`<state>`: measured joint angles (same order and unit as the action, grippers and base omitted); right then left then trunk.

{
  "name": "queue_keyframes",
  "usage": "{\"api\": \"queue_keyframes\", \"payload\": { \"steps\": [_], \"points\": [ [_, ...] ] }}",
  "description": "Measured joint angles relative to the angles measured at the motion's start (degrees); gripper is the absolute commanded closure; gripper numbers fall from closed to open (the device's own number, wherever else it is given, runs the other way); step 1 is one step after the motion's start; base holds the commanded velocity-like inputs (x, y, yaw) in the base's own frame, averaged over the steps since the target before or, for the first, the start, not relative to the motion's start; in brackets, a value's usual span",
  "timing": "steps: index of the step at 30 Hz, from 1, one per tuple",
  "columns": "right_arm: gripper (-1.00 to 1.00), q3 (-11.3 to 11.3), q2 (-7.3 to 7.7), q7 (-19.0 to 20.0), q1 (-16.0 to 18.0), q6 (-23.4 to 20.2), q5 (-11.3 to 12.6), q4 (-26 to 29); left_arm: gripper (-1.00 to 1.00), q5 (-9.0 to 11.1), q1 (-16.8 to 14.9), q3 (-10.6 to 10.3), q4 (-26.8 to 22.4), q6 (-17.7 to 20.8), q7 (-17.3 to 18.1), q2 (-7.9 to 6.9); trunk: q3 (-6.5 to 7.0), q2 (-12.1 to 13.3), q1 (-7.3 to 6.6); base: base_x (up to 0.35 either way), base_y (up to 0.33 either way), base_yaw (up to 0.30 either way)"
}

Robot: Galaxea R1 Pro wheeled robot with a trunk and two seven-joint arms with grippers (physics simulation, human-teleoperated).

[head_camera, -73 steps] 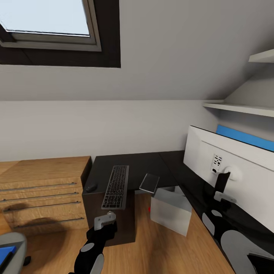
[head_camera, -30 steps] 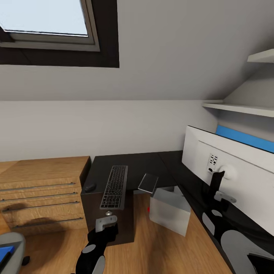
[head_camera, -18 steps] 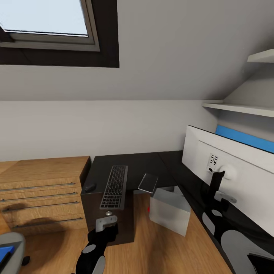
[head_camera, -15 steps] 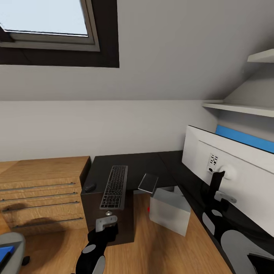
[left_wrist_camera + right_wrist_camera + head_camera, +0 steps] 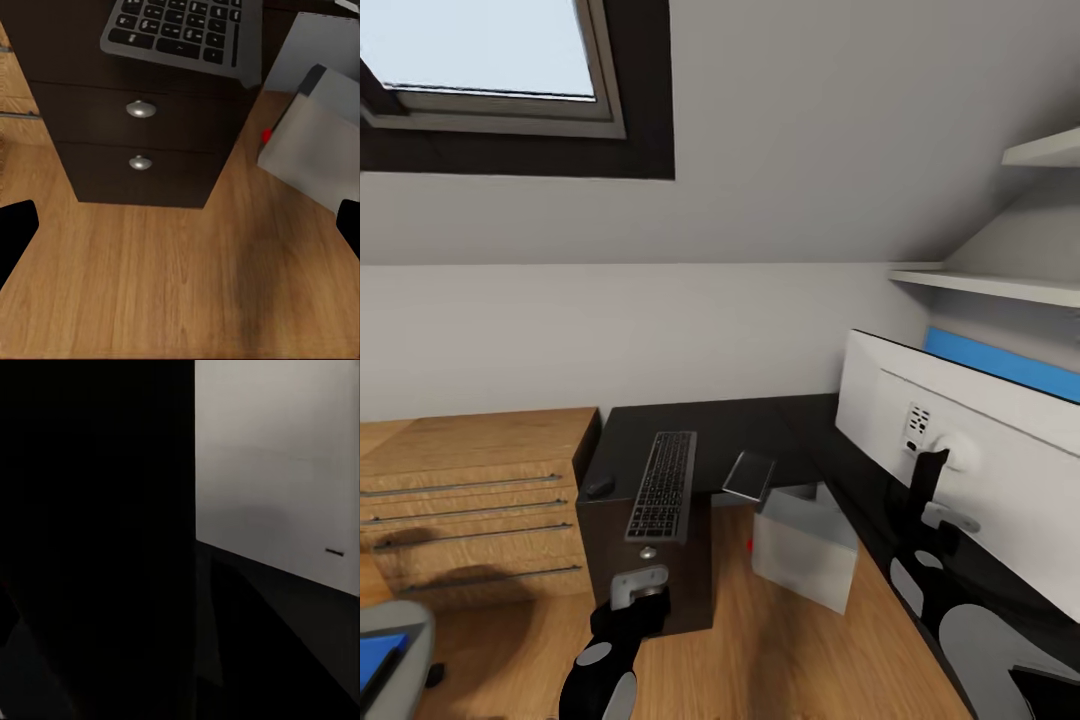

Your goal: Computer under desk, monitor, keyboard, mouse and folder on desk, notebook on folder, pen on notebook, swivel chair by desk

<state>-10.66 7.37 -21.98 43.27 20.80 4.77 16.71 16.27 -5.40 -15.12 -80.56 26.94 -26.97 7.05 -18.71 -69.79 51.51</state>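
Note:
The black desk [image 5: 740, 430] carries the keyboard [image 5: 662, 487], which overhangs the drawer unit [image 5: 142, 142]. The mouse [image 5: 598, 486] lies left of the keyboard and the dark notebook [image 5: 750, 474] right of it. The monitor [image 5: 1000, 470] is held over the desk's right wing, white back toward me. The grey computer [image 5: 803, 545] sits on the floor by the desk, tilted. At the lower left the swivel chair [image 5: 400, 625] holds the blue folder [image 5: 375, 655]. My left gripper [image 5: 635, 590] hangs open before the drawers. My right gripper [image 5: 928, 490] holds the monitor by its stand. The pen is out of view.
A light wooden drawer cabinet [image 5: 470, 500] stands left of the desk. White shelves [image 5: 1000, 285] and a blue wall panel [image 5: 1000, 362] are behind the monitor. A skylight [image 5: 490, 60] is set in the sloped ceiling. Bare wood floor [image 5: 180, 300] lies below the left gripper.
The whole picture has shifted slightly, so the camera moved a little. Keyboard, mouse, notebook, computer and monitor keep their places, and both arms hold the same pose.

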Motion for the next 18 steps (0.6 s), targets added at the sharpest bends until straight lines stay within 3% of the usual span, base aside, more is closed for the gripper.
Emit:
{"api": "queue_keyframes", "payload": {
  "steps": [8, 18],
  "points": [
    [1.0, 0.14, 0.0, 0.03, 0.0, -0.05, 0.01, 0.01, -1.0, 0.0, 0.0, 0.01, -0.04, 0.01, -0.08, -0.08, 0.0, 0.0, 0.0, -0.331, -0.001, 0.0],
    [1.0, 0.15, -0.01, -0.05, 0.0, -0.06, -0.16, 0.03, -1.0, -0.06, 0.0, -0.01, -0.04, 0.01, -0.08, -0.05, 0.0, 0.0, 0.0, -0.326, -0.124, 0.0]
  ]
}}
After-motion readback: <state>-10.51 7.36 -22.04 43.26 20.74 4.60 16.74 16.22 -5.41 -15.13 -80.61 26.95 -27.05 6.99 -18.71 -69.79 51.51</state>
